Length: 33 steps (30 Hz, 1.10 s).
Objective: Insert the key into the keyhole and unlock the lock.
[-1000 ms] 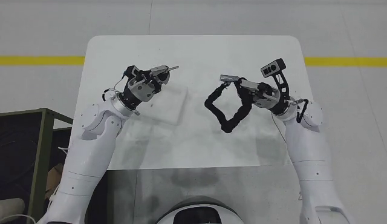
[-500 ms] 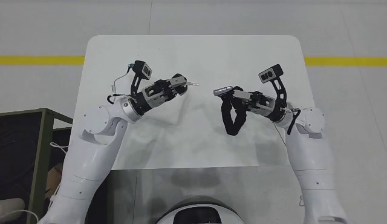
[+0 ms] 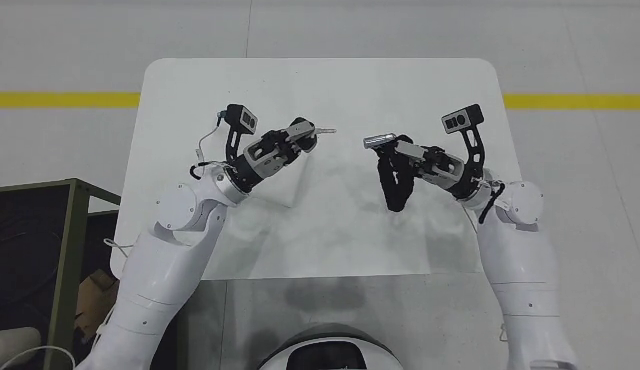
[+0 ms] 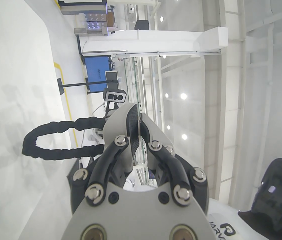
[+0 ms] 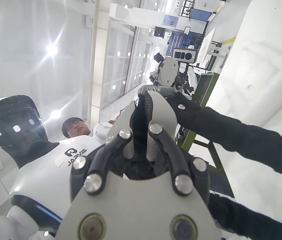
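My left gripper (image 3: 303, 133) is shut on a thin silver key (image 3: 322, 130) whose blade points right, held above the table's middle. In the left wrist view the key (image 4: 138, 121) shows edge-on between the pads. My right gripper (image 3: 393, 147) is shut on a cable lock (image 3: 394, 182): its silver cylinder (image 3: 377, 141) points left at the key, a short gap apart, and the black cable loop hangs below. The right wrist view shows the cylinder (image 5: 153, 89) past the fingertips, with the black cable (image 5: 233, 131) trailing off. From the left wrist view the cable loop (image 4: 55, 138) hangs ahead.
A white table (image 3: 320, 240) carries a white pad (image 3: 290, 175) under my left forearm. A dark green cart (image 3: 50, 240) stands off the table's left side. A yellow floor line (image 3: 70, 99) runs beyond the table.
The left arm has swung inward. The key moved right toward the middle. The lock turned so its cylinder faces the key, and its cable loop now hangs narrower.
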Motion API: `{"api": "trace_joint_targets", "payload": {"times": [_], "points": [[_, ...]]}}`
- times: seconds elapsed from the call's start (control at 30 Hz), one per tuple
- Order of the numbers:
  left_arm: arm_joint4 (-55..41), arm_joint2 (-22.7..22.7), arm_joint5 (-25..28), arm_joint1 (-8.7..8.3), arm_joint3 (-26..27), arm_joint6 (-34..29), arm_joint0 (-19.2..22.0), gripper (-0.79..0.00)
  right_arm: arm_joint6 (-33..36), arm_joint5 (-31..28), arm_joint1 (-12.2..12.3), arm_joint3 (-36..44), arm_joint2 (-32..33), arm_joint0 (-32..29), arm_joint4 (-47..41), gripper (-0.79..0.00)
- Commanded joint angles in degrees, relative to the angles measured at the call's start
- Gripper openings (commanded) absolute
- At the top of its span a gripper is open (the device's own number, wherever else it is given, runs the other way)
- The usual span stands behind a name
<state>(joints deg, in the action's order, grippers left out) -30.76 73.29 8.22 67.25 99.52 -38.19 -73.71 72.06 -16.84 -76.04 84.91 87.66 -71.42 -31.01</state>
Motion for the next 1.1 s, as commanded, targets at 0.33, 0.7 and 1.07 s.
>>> {"api": "trace_joint_targets", "payload": {"times": [0.33, 0.7, 1.07], "points": [[15.1, -3.6, 5.8, 1.06, 5.7, 12.6, -5.5, -0.785, -12.8, -9.6, 0.5, 5.9, -1.9, -3.7, 10.4, -0.785], [12.3, -3.9, 1.1, 1.72, 4.9, 13.7, -4.7, -0.785, -15.7, -12.2, 1.1, 6.5, -3.4, -4.3, 12.8, -0.785], [12.7, -4.3, -0.5, 2.18, 4.0, 12.4, -4.0, -0.785, -16.4, -12.4, 1.8, 6.3, -4.6, -4.3, 13.3, -0.785]]}}
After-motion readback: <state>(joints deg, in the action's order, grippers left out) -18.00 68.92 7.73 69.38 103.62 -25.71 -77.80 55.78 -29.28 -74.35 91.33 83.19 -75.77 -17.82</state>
